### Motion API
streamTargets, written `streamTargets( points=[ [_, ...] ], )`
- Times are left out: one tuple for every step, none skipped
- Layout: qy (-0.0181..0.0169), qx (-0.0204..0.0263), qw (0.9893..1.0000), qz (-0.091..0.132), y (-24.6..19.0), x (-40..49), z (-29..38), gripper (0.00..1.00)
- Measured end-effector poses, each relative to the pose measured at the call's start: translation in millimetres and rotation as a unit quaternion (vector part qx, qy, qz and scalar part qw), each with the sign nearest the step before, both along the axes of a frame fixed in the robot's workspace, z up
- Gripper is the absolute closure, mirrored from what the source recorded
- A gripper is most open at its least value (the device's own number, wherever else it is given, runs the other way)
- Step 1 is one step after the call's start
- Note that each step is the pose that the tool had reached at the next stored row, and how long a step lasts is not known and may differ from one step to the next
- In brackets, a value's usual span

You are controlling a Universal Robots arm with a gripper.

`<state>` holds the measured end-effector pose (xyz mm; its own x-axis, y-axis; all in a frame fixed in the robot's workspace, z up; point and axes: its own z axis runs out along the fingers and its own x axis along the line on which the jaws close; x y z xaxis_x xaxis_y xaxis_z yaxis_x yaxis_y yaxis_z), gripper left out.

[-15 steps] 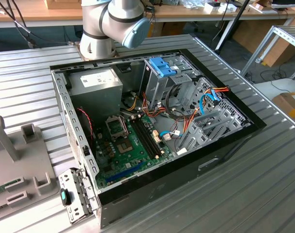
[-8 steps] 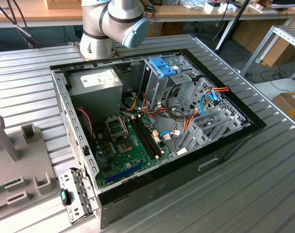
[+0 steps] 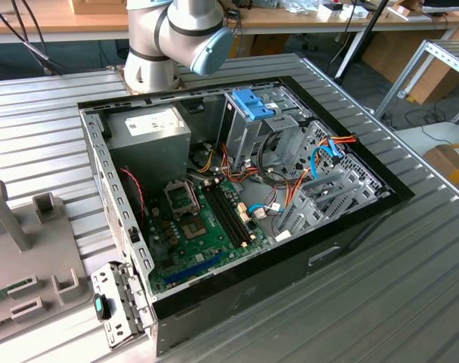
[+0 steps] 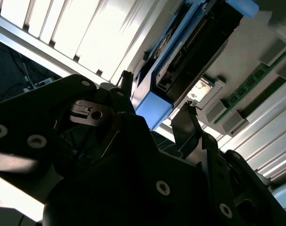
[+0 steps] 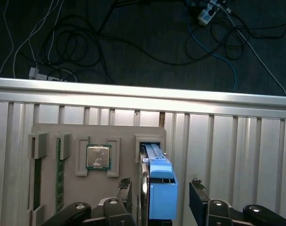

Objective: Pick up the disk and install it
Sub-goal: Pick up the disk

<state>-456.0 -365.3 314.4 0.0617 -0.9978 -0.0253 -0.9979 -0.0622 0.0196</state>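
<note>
One disk, one processor chip and two green memory sticks sit in one grey holder. One end effector shows two fingers. In the exterior view, one table carries one open computer case, which holds one motherboard, one power supply and one silver drive cage. One robot arm stands behind the case.

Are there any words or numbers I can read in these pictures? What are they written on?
No text here can be read.
Label on the power supply: too blurred to read.
Pale strip along the disk: marks too blurred to read.
Top of the processor chip: print too small to read.
</note>
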Motion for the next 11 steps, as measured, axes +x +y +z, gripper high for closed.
streamTargets(
  points=[
    [-0.0013, 0.0020, 1.0000, 0.000, -0.3, -0.2, -0.4, 0.40],
    [-0.0013, 0.0021, 1.0000, 0.000, -0.3, -0.2, -0.4, 0.40],
    [-0.0013, 0.0021, 1.0000, 0.000, -0.3, -0.2, -0.5, 0.40],
    [-0.0014, 0.0022, 1.0000, 0.000, -0.3, -0.2, -0.6, 0.40],
    [-0.0015, 0.0022, 1.0000, 0.000, -0.3, -0.2, -1.1, 0.40],
    [-0.0017, 0.0022, 1.0000, 0.000, -0.4, -0.2, -1.7, 0.40],
    [-0.0016, 0.0022, 1.0000, 0.000, -0.4, -0.2, -1.6, 0.40],
    [-0.0015, 0.0021, 1.0000, 0.000, -0.3, -0.2, -1.6, 0.40],
    [-0.0015, 0.0021, 1.0000, 0.000, -0.4, -0.2, -1.6, 0.40],
    [-0.0015, 0.0021, 1.0000, 0.000, -0.3, -0.2, -1.6, 0.40],
    [-0.0016, 0.0021, 1.0000, 0.000, -0.4, -0.2, -1.7, 0.40]
  ],
)
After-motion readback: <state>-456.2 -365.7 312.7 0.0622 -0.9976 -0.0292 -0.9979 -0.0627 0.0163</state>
